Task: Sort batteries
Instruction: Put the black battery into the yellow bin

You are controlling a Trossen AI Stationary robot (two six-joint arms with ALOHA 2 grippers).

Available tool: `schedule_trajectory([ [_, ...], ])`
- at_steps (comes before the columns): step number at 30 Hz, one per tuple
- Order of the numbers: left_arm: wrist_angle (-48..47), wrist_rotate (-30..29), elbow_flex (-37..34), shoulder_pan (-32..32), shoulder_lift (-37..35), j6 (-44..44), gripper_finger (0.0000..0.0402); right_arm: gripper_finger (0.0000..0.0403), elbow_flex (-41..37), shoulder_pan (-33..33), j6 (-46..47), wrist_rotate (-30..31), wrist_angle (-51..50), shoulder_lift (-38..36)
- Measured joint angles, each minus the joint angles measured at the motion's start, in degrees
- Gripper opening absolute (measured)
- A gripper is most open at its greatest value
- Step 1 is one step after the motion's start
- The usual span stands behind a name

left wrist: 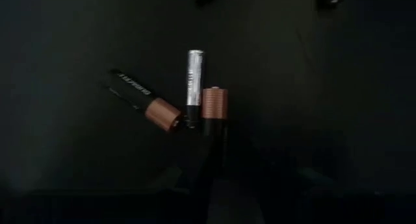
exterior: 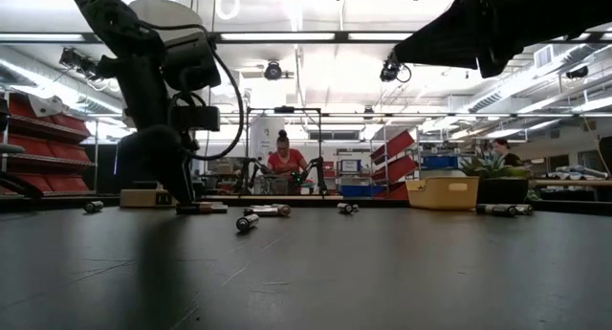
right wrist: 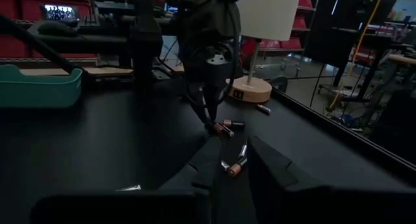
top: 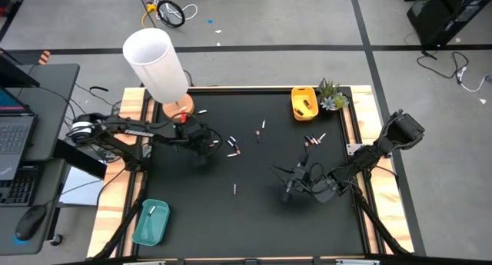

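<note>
Batteries lie scattered on the black table. Three lie close together in the left wrist view: a silver one (left wrist: 194, 81) between two dark ones with copper ends (left wrist: 140, 97) (left wrist: 214, 110). My left gripper (top: 211, 140) is down at the table at this cluster (top: 232, 147), at the dark end of the nearer battery. My right gripper (top: 283, 177) hovers open above the table's middle right, pointing toward the left arm; two batteries (right wrist: 235, 164) show through its gap. A yellow tray (top: 304, 104) and a teal tray (top: 151, 221) each hold a battery.
A white-shaded lamp (top: 157, 65) stands on a wooden base at the far left, and a small plant (top: 332, 94) stands beside the yellow tray. More batteries lie mid-table (top: 261, 129), at the far right (top: 315, 139) and toward the near side (top: 234, 188). A person (exterior: 285, 158) stands beyond the table.
</note>
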Motion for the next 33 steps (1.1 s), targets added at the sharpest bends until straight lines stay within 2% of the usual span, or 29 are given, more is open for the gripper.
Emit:
schedule_trajectory([
  [6,3.81,0.5,-3.09,0.45,0.11,-1.69,0.0107,0.0063,0.0,0.0,0.2,0.0,0.02,0.0],
  [11,5.07,0.83,-4.53,0.42,-0.06,-2.68,0.0076,0.0062,0.0,0.0,-0.06,0.13,0.04,-0.01],
  [14,5.04,0.79,-4.98,0.37,-0.06,-2.8,0.0057,0.0063,-0.02,-0.44,-4.22,2.33,1.64,-0.26],
  [18,6.14,0.24,-5.08,-0.11,-0.01,-1.3,0.0057,0.0061,-0.03,-3.64,-13.74,2.42,3.1,-3.14],
  [20,7.03,-0.72,-5.19,-0.81,0.01,-0.11,0.0057,0.006,-0.04,-6.06,-20.09,0.14,4.72,-5.85],
  [22,7.53,-1.7,-5.23,-1.54,0.05,0.69,0.0057,0.006,-0.04,-8.66,-25.07,-4.67,5.7,-9.07],
  [25,7.94,-4.47,-5.28,-3.2,0.01,1.0,0.0057,0.006,-0.04,-11.86,-28.23,-12.47,4.63,-13.88],
  [29,6.76,-4.67,-5.02,-5.24,-1.84,0.77,0.0057,0.0059,-0.04,-14.66,-26.47,-15.34,-1.59,-17.58],
  [33,4.78,-4.44,-3.48,-8.29,-6.57,-1.76,0.0057,0.0059,-0.09,-18.62,-17.68,-18.22,-9.09,-17.78],
])
